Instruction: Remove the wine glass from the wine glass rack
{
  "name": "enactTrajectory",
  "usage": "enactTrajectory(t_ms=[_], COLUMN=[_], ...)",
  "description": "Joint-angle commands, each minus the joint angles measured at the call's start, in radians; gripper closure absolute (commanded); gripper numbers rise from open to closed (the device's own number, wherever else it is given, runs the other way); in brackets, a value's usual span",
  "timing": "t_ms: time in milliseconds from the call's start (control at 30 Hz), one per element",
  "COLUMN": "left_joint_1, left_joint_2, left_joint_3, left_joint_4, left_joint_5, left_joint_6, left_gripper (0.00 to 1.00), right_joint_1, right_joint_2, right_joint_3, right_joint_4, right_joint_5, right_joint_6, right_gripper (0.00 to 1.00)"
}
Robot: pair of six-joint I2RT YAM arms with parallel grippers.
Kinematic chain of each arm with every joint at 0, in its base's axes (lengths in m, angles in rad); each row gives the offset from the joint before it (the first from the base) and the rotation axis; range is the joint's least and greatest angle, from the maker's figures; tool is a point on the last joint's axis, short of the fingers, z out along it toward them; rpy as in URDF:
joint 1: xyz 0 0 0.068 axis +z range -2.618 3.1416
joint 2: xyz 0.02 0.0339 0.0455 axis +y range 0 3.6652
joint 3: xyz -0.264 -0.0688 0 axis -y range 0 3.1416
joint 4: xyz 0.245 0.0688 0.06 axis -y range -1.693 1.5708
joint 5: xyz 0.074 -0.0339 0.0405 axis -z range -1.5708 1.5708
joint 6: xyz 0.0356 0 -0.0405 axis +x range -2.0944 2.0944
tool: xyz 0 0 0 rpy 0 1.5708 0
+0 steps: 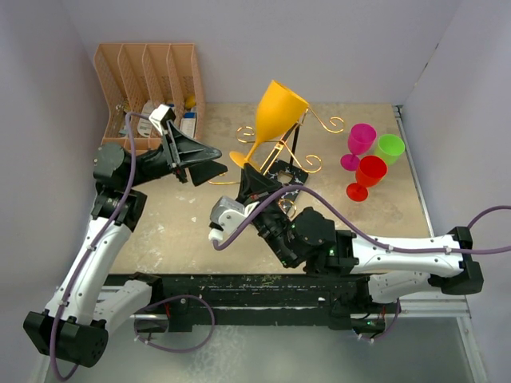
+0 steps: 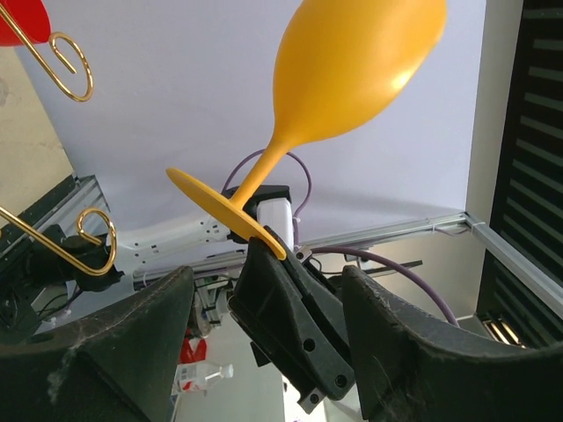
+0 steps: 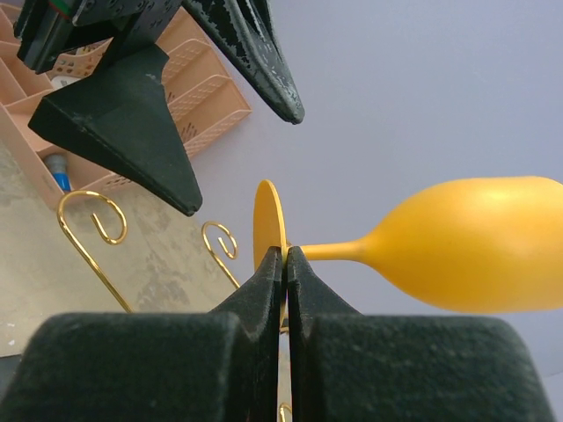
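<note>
1. Top view: the orange wine glass (image 1: pixel 279 108) tilts over the gold wine glass rack (image 1: pixel 286 170). The right hand (image 1: pixel 249 167) pinches its foot, and the left hand (image 1: pixel 214 162) is spread apart alongside.
2. Left wrist: the glass hangs clear of the rack's curls.
3. Right wrist: the fingers (image 3: pixel 264 281) are clamped on the foot's rim.

I see plain pale lilac walls (image 1: pixel 239 32) closing the cell from 9 through 12 to 3 o'clock. The beige stone-look tabletop (image 1: pixel 172 231) lies in the centre, evenly lit. A black metal frame (image 1: pixel 239 294) runs at 6 o'clock.
</note>
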Motion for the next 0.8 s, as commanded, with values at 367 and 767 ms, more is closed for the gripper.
enactTrajectory(t_ms=[367,767], left_joint_1=[-0.002,-0.002], left_joint_2=[-0.017,-0.025], left_joint_3=[-0.097,-0.135], left_joint_4=[0.205,0.279], left_joint_5=[-0.011,-0.012], left_joint_6=[-0.124,-0.173], left_gripper=[0.32,0.85], right_joint_1=[0.028,0.050], right_joint_2=[0.026,0.049], right_joint_3=[-0.039,-0.099], right_joint_4=[0.078,0.140], right_joint_5=[-0.052,-0.054], right_joint_6=[-0.045,-0.115], right_gripper=[1.00,1.00])
